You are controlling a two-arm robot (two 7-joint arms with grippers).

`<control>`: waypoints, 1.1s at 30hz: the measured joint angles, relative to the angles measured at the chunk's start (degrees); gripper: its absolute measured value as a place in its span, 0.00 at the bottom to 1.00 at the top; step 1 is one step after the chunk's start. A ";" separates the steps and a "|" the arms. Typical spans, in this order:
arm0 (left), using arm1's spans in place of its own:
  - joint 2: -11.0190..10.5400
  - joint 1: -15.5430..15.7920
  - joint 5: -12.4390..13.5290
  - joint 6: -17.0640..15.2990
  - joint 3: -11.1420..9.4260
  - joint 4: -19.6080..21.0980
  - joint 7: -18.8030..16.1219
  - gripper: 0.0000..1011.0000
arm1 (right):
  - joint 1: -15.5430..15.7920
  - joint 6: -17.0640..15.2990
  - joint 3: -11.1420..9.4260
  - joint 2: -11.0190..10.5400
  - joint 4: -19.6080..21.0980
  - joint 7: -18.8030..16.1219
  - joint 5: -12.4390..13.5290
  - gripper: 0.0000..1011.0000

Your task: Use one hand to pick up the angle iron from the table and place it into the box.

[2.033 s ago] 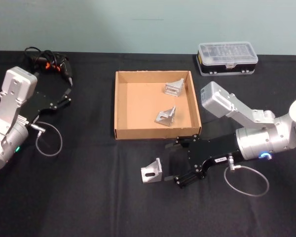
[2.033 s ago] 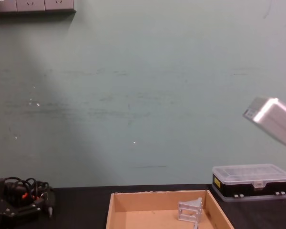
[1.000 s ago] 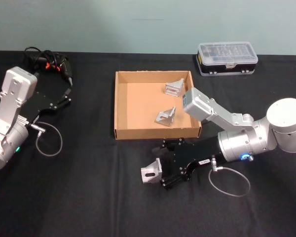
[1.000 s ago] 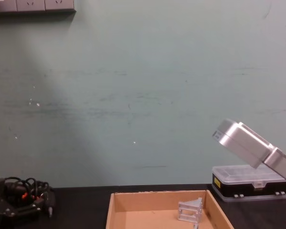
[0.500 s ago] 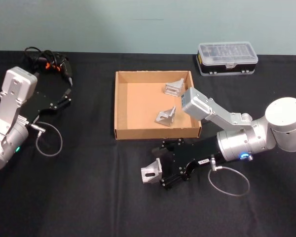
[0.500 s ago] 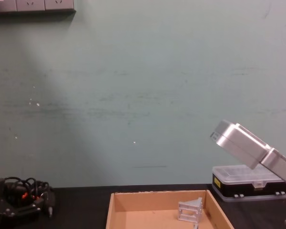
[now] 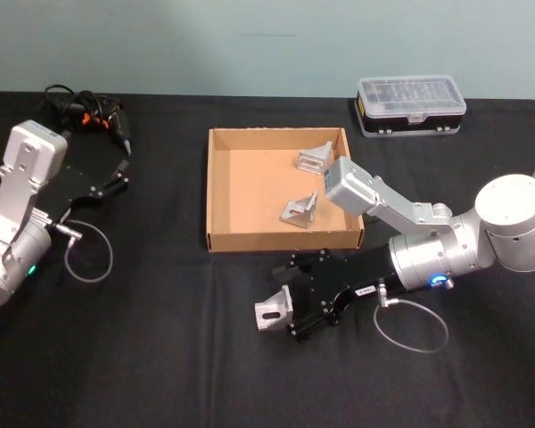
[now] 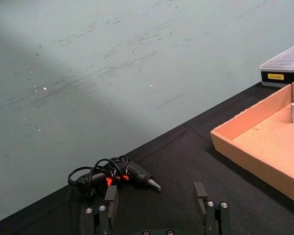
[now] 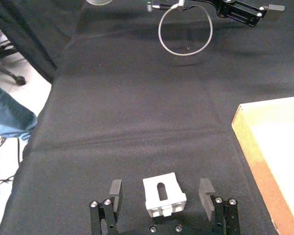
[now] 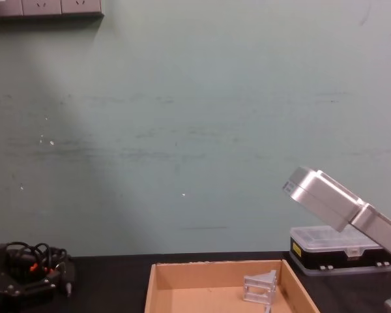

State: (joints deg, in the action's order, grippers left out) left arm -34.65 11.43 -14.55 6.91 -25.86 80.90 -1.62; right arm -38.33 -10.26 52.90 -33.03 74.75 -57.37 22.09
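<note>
Head view, right of centre: the right tool [image 7: 288,301] lies low over the black tabletop [image 7: 160,357], spread wide, with the angle iron [image 7: 272,310] set between its two fingers. The right wrist view confirms the fit. The fingers [image 9: 115,189] stand on either side of the angle iron [image 9: 162,196] with a clear gap on each flank, touching neither side of it.

The piece rests on the tabletop just in front of the box [image 7: 283,241], outside it and near the middle of its front wall. Two seconds earlier the right tool sat off to the right of the piece, apart from it. It has since slid leftward until its fingers bracket the metal, while the angle iron itself has not shifted.

The piece is a small silver-grey bracket, with one face pierced by an oblong slot and a ridged edge nearest the tool's base.

Inside the tan, low-walled box lie a second bracket [image 7: 314,159] near its far right corner and a third bracket [image 7: 299,211] closer to the front wall. Beyond the box, to the right, stands a black case [image 7: 410,105] with a clear lid.

The left tool [image 7: 119,176] is parked at the far left of the tabletop — also spread wide, holding nothing — just in front of a black hot glue gun with a coiled cord.
</note>
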 joint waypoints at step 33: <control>0.00 0.00 0.00 0.00 0.00 0.00 0.00 0.99 | -0.31 -0.60 0.35 -0.04 -0.44 -0.33 0.12 0.67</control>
State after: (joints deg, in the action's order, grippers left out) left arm -34.65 11.43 -14.55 6.91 -25.86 80.90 -1.62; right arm -38.65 -10.86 53.25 -33.07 74.31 -57.70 22.21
